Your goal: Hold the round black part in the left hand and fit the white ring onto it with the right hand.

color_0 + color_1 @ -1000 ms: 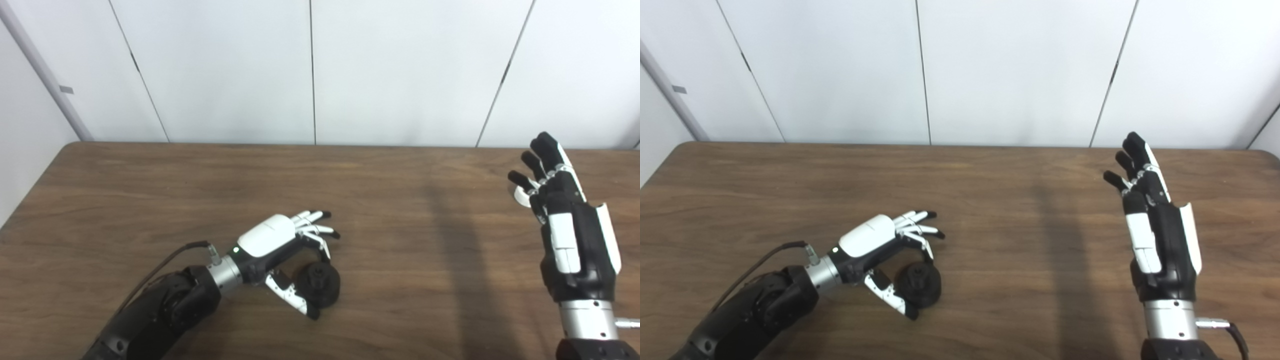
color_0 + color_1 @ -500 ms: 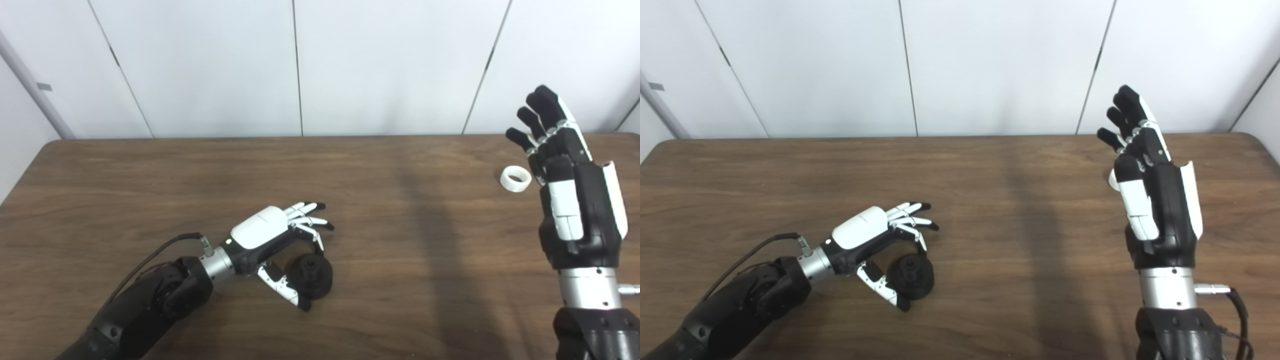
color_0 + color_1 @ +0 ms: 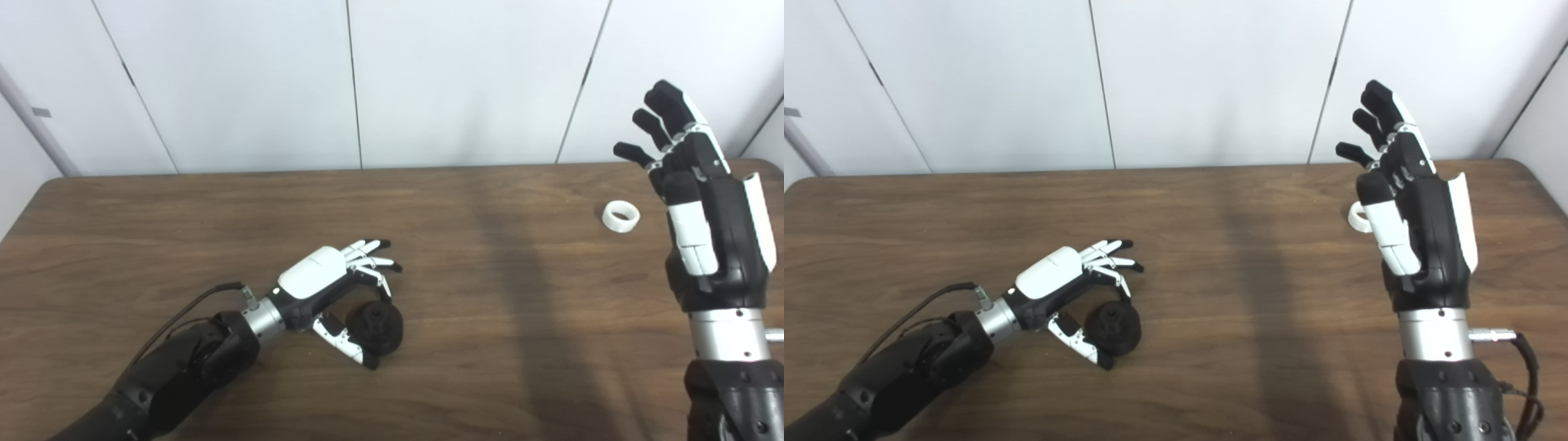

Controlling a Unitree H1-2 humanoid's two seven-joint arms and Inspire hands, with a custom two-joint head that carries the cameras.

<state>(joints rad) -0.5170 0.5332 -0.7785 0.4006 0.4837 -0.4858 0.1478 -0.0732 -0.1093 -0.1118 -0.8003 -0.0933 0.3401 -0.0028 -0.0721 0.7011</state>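
Note:
The round black part [image 3: 376, 326] lies on the wooden table [image 3: 490, 269], left of centre. My left hand [image 3: 331, 285] is cupped loosely around it: fingers arch over its far side, the thumb lies along its near side, and the hand is open. The white ring [image 3: 620, 216] lies flat at the table's far right. My right hand [image 3: 704, 214] is raised above the table just right of the ring, open, fingers spread and pointing up, holding nothing. In the right eye view this hand [image 3: 1415, 226] hides most of the ring [image 3: 1356, 218].
A white panelled wall [image 3: 355, 79] runs behind the table's far edge. The table's right corner shows in the right eye view [image 3: 1528, 177]. A cable [image 3: 190, 306] trails from my left wrist.
The camera has panned to the right. My right hand has risen and no longer covers the white ring in the left eye view. My left hand stays cupped around the black part.

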